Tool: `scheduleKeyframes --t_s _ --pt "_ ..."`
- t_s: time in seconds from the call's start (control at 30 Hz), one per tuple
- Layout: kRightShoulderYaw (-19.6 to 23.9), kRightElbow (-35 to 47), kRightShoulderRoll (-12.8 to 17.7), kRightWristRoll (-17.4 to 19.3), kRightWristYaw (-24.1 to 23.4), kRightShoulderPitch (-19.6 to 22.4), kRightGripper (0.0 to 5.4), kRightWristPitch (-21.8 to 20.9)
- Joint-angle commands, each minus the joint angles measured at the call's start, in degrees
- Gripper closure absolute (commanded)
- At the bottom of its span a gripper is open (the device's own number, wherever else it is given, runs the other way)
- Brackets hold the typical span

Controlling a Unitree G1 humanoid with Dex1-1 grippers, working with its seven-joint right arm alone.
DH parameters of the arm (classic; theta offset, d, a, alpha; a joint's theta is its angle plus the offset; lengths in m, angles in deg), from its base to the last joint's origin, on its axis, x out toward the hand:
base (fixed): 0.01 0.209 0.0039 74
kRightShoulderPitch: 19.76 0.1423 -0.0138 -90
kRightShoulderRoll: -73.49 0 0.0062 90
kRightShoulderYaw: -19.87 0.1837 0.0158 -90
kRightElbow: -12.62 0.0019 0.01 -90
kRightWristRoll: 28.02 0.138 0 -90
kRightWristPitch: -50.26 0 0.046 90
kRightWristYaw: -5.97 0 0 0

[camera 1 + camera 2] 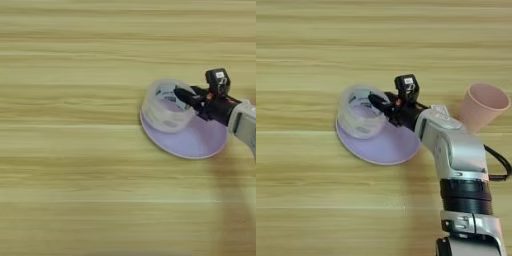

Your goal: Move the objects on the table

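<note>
On the worktop (75, 165), right of centre, the clear tape roll (358, 117) is over the lavender plate's left part. One black finger (378, 101) of the right tool (387, 104) reaches inside the roll; whether the wall is pinched cannot be told. Likely risks: the roll slipping off the finger or dragging the plate. A pink cup (483, 106) stands near on the right; open wood lies left and in front.

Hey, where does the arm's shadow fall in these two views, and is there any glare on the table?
Left eye view: a soft shadow runs down the table at lower right. Right eye view: fainter shadow left of the arm; no strong glare in either.
</note>
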Motion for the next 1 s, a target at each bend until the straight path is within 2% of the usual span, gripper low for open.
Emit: scheduleKeyframes --t_s 0.03,0.4,0.6,1.0 --pt "0.41 4.14 -0.11 1.84 -0.89 6.76 3.83 -1.17" --pt "-4.38 4.4 -4.92 1.8 -1.34 11.96 3.84 0.34" --pt "-7.36 0.87 -6.96 0.54 -1.23 14.29 3.84 -0.85" --pt "-14.62 -4.48 -12.15 -2.27 -0.21 15.52 3.85 -3.06"
